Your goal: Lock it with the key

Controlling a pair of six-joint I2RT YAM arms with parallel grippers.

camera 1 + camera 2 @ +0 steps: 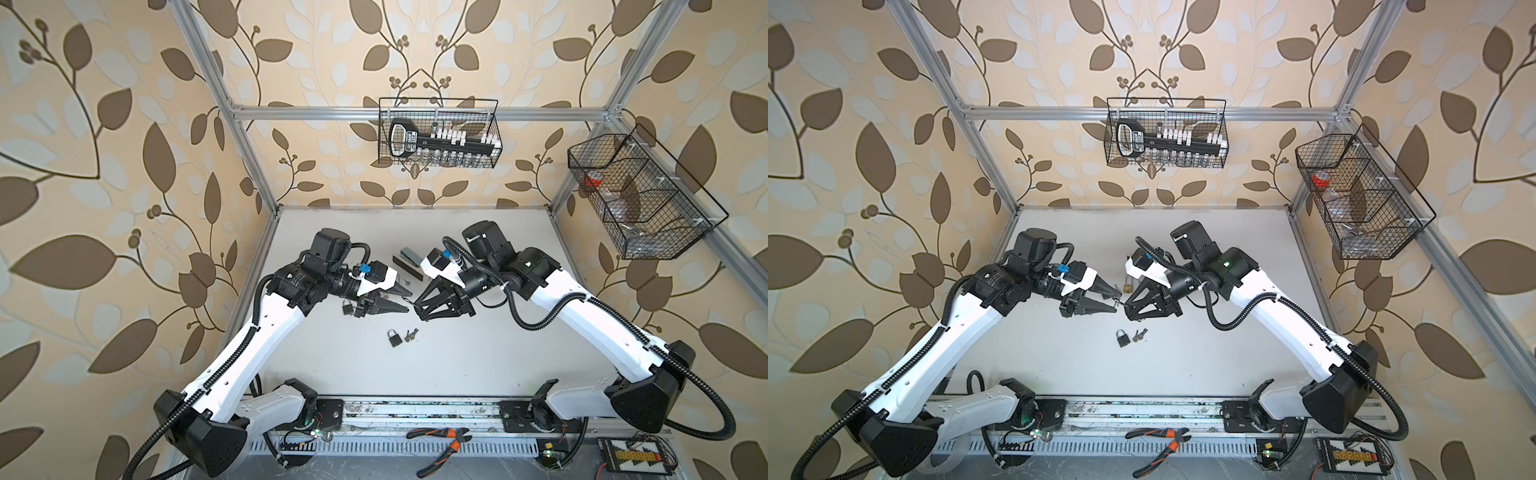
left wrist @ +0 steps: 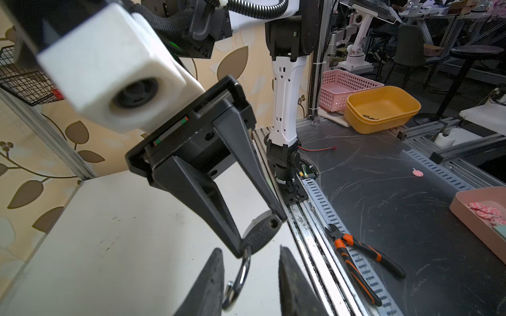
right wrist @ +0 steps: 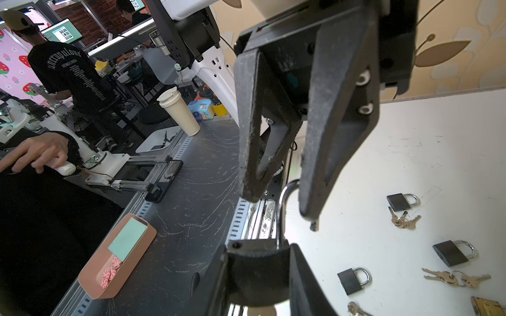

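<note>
My right claw (image 3: 258, 251) is clamped on the body of a black padlock (image 3: 257, 273), holding it off the bench (image 1: 478, 353) with the shackle (image 3: 283, 208) pointing toward my left claw (image 2: 250, 254). The left claw stands partly open, its fingers (image 2: 212, 281) on either side of the shackle. In the left wrist view I see a gap on both sides, so I cannot confirm any touch. The nearest bunch of keys (image 1: 411, 333) lies flat on the bench just beside a spare padlock (image 1: 394, 338). It sits a little toward the rail from where the two claws meet, apart from both. More padlocks and keys lie scattered on the bench in the right wrist view.
</note>
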